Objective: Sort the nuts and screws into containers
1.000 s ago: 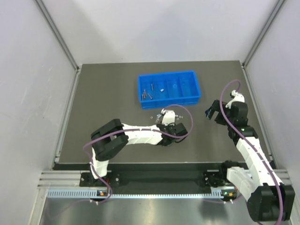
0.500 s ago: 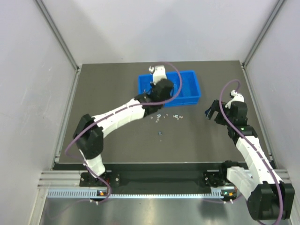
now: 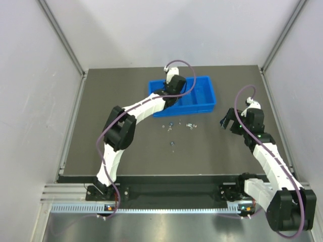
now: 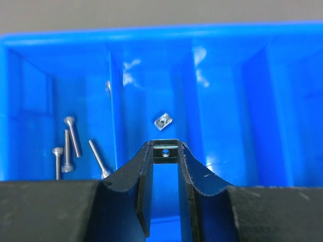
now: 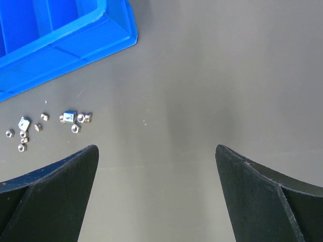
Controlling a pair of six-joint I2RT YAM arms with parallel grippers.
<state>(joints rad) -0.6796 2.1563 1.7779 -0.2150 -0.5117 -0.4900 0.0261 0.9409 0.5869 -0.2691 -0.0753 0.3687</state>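
Observation:
My left gripper (image 3: 170, 95) hangs over the blue tray (image 3: 204, 94). In the left wrist view it (image 4: 165, 152) is shut on a small square nut (image 4: 165, 151) above the second compartment from the left, where another nut (image 4: 163, 121) lies. Several screws (image 4: 70, 146) lie in the leftmost compartment. More nuts (image 3: 176, 124) are scattered on the table just in front of the tray and also show in the right wrist view (image 5: 73, 118). My right gripper (image 3: 225, 121) is open and empty to the right of them, low over bare table (image 5: 155, 149).
One small loose piece (image 3: 172, 144) lies alone nearer the arms. The two right tray compartments (image 4: 282, 101) look empty. The tray's near right corner (image 5: 121, 30) shows in the right wrist view. White walls enclose the dark table (image 3: 101, 126).
The left arm has swung from the table in front of the tray up and back to over the tray, carrying a nut. The right arm has barely moved.

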